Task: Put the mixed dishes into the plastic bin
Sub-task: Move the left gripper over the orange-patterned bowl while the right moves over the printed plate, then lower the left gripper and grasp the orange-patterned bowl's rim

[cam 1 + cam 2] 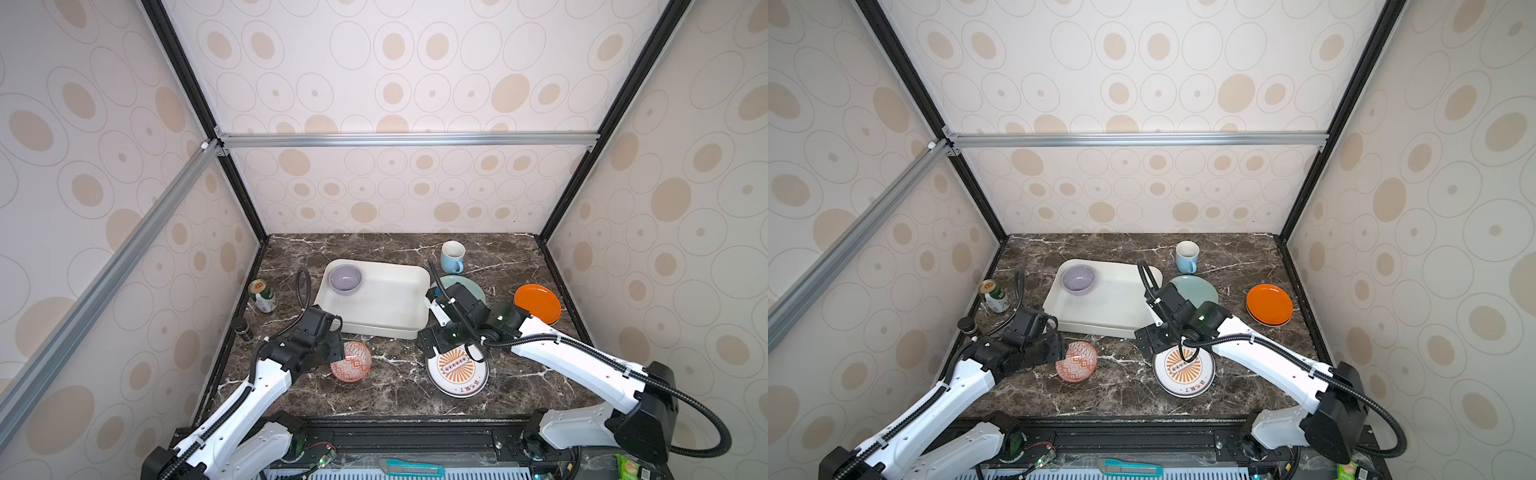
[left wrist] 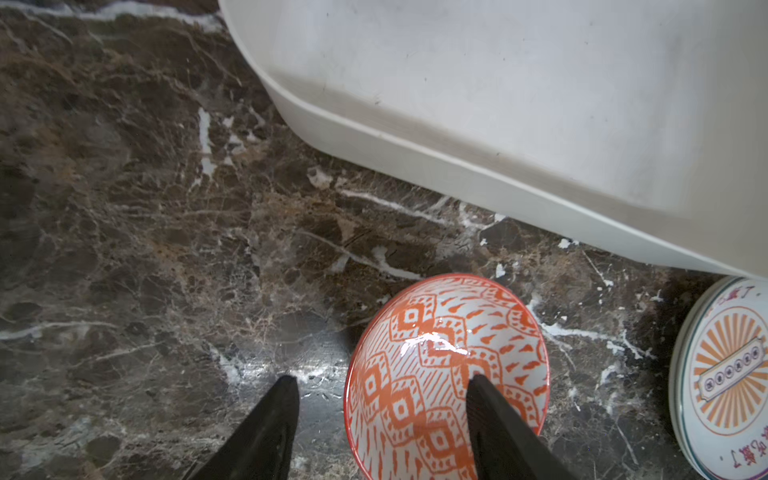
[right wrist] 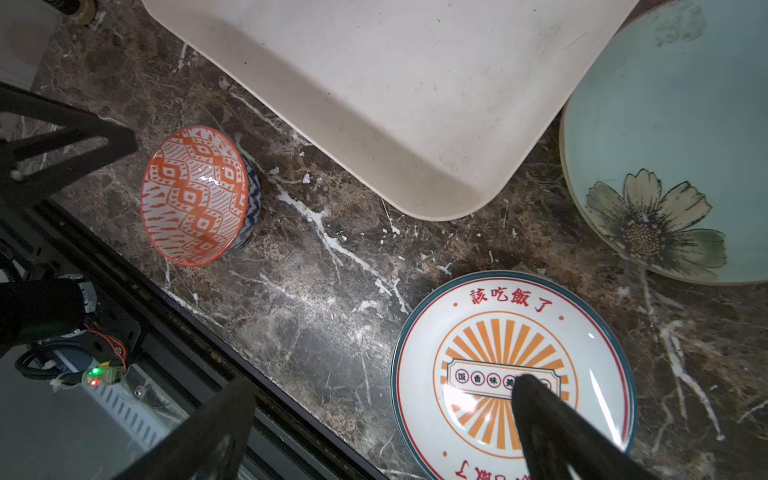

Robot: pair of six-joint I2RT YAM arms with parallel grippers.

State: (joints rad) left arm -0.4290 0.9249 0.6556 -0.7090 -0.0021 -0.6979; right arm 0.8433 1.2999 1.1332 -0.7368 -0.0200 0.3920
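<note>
Marble tabletop (image 1: 395, 399); plastic bin (image 1: 386, 301) holds only lavender bowl (image 1: 345, 279). Left gripper (image 2: 381, 377), released, approaches the rim of red-white patterned bowl (image 2: 436, 345), near the bin's front wall. Next move probably: clench, lift over wall. Right gripper (image 3: 383, 379), spread wide, hovers at orange-sunburst plate (image 3: 511, 332).

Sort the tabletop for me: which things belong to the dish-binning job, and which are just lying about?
Job: plastic bin, lavender bowl (already inside), red-white patterned bowl, light-blue mug, teal floral plate, orange plate, sunburst plate.

Lying about: green drink can, small dark jar, utility knife at the front edge.
</note>
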